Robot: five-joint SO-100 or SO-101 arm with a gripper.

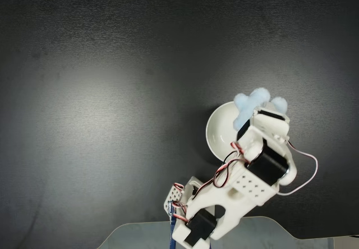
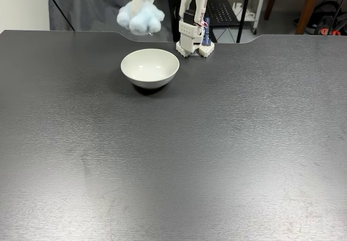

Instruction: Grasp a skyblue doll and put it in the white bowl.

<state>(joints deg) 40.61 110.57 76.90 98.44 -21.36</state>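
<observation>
holding the skyblue doll (image 2: 140,17) up in the air, gripper (image 2: 143,1) clamped on its top, fluffy lobes hanging below; hovering above the white bowl (image 2: 149,67), toward its rim farther from the arm's base in a fixed view; seen from above, doll (image 1: 255,102) poking past the bowl's (image 1: 220,130) upper right rim, so not clearly centred; best to shift over the middle of the bowl, lower until lobes sit inside the rim, then let go; soft and light, could catch on a finger or roll off the rim; black table (image 2: 217,154) otherwise bare; arm base (image 2: 194,40) just behind the bowl, chair legs and cables beyond the table edge; nothing blocking the drop.
</observation>
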